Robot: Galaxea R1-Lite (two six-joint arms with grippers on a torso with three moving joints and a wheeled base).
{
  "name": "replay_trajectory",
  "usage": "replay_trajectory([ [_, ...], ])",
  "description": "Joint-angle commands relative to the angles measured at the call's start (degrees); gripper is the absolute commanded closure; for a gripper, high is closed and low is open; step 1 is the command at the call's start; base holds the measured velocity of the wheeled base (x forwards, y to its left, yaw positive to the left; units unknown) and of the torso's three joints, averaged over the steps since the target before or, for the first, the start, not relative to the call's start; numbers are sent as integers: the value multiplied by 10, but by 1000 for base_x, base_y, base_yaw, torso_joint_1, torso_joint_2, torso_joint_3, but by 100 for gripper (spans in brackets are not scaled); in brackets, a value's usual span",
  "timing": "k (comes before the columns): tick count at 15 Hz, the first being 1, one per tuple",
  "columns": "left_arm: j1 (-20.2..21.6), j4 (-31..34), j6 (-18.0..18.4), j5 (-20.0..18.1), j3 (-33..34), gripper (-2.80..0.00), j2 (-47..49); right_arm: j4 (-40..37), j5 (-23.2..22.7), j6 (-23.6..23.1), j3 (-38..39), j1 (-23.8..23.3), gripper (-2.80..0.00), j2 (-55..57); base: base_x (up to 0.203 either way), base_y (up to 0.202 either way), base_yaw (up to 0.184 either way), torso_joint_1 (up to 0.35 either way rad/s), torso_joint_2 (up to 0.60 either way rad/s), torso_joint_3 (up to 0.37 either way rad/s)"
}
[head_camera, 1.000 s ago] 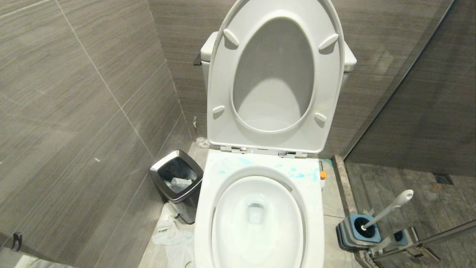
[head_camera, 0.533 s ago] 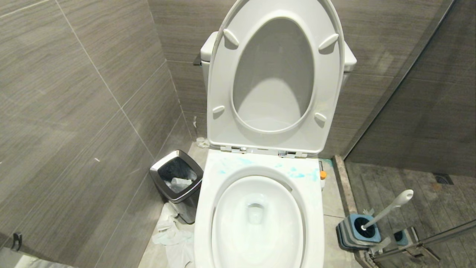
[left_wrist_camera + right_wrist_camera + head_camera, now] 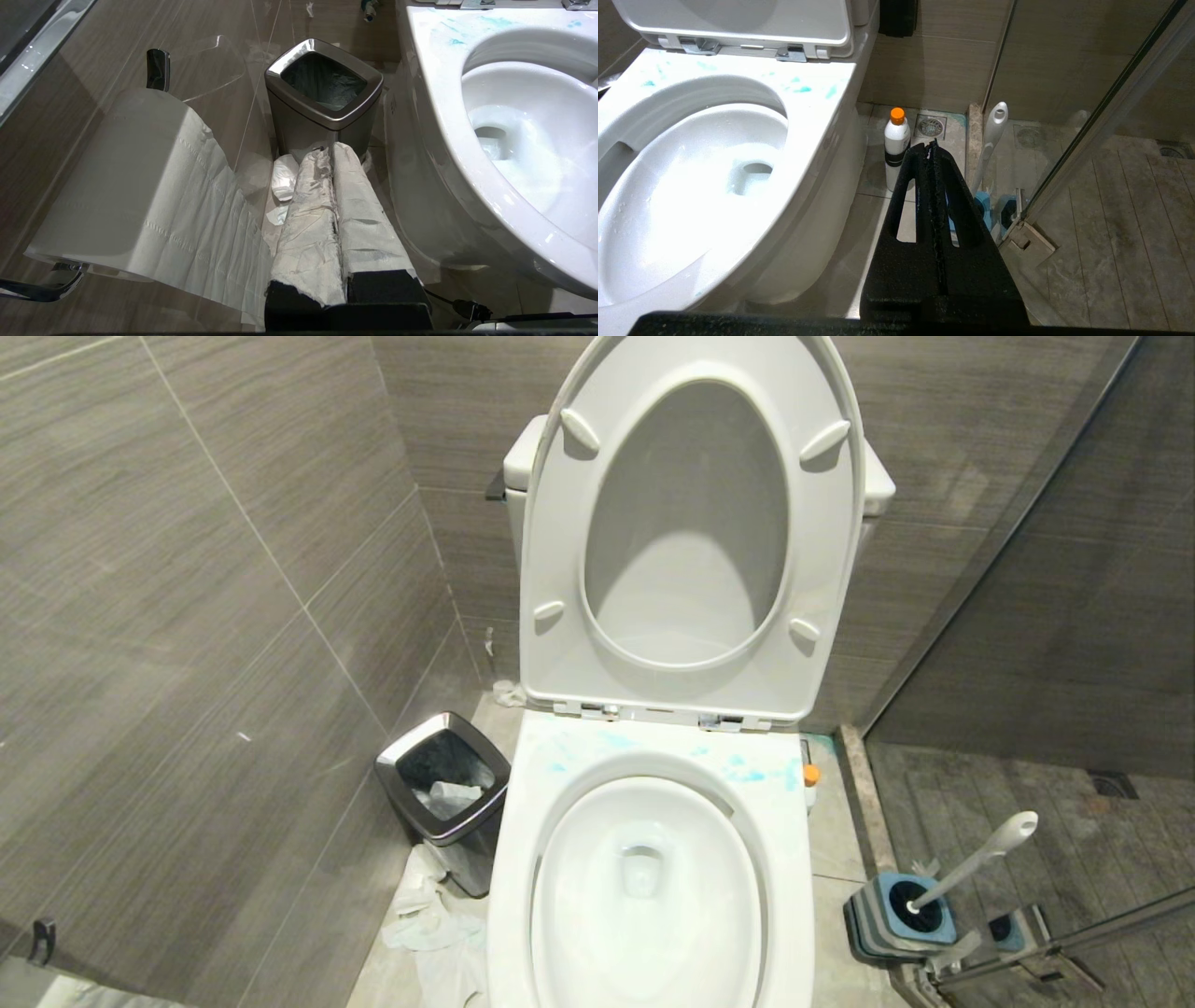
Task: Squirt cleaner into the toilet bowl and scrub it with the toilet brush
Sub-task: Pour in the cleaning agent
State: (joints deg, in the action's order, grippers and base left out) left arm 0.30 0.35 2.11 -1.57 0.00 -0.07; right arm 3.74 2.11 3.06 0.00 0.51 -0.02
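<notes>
Head view shows nothing changed since a second ago: cleaner [image 3: 897, 144] and brush [image 3: 976, 859] stand untouched on the floor right of the bowl [image 3: 644, 887], both grippers' fingers closed, empty.

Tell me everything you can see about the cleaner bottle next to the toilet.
The white plastic cleaner bottle with an orange cap stands upright on the grey tiled floor, close beside the white ceramic toilet bowl, near its hinge end. A dark band wraps its middle; its lower part is hidden behind the right gripper, whose black jaws are shut and not touching it. The cap is on. In the head view only the cap and shoulder peek past the bowl's rim.
</notes>
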Motion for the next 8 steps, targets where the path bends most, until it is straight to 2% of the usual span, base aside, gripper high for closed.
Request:
replay_trajectory([
  [1, 0, 0, 0, 0, 1, 0, 0, 1, 0, 0, 14, 0, 0, 0, 0, 0, 0, 0, 0, 0],
  [8, 0, 0, 0, 0, 1, 0, 1, 0, 0, 0, 14, 0, 0, 0, 0, 0, 0, 0, 0, 0],
])
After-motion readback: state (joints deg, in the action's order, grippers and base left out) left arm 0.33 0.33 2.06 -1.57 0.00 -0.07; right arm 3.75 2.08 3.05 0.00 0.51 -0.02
